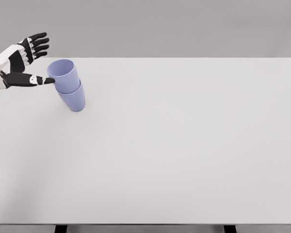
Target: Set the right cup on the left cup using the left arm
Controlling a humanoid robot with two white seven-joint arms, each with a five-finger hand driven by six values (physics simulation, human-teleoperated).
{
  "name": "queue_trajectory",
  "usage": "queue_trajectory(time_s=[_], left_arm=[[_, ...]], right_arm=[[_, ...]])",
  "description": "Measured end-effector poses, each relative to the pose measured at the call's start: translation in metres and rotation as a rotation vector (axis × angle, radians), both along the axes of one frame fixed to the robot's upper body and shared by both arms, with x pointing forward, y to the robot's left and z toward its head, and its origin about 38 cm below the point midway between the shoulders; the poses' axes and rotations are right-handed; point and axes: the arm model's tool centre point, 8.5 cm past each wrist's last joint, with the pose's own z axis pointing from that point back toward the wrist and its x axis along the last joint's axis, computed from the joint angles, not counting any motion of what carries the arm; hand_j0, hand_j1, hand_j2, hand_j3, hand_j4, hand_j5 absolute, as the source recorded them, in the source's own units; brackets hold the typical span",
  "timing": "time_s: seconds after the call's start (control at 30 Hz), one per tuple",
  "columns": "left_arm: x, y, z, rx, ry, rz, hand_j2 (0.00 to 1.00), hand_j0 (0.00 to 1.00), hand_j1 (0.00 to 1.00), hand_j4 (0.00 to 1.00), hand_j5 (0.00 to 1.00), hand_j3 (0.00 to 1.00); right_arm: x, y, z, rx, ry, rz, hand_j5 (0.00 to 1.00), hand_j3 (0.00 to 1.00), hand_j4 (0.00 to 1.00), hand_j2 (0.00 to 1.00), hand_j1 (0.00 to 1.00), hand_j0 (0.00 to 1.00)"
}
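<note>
One left hand (24, 60) shows, fingers spread wide and holding nothing, thumb tip just touching the top cup (63, 75). That cup sits nested in the lower cup (73, 99) at the table's (184, 145) far left. Likely light, stiff, smooth plastic; best held around its wall.

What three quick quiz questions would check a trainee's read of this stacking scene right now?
1. True or false: the upper cup sits nested in the lower cup.
2. Multiple choice: the left hand is A) clamped around both cups, B) open beside the stack with its thumb at the upper cup's side, C) flat on the table.
3. Fill in: the stack stands near the table's far ____ corner.

Key: 1 true; 2 B; 3 left.
</note>
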Motion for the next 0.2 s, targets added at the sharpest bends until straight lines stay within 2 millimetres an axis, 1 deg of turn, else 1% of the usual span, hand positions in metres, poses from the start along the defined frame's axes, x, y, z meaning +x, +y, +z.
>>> queue_trajectory(time_s=[0.03, 0.2], left_arm=[[-0.0018, 0.0014, -0.0023, 0.0, 0.005, 0.004, 1.0, 1.0, 1.0, 1.0, 1.0, 1.0], [-0.0025, 0.0057, 0.0008, 0.004, 0.002, 0.016, 1.0, 1.0, 1.0, 1.0, 1.0, 1.0]], right_arm=[[-0.001, 0.0, 0.0, 0.0, 0.002, 0.0, 1.0, 1.0, 1.0, 1.0, 1.0, 1.0], [0.0, 0.0, 0.0, 0.0, 0.0, 0.0, 1.0, 1.0, 1.0, 1.0, 1.0, 1.0]])
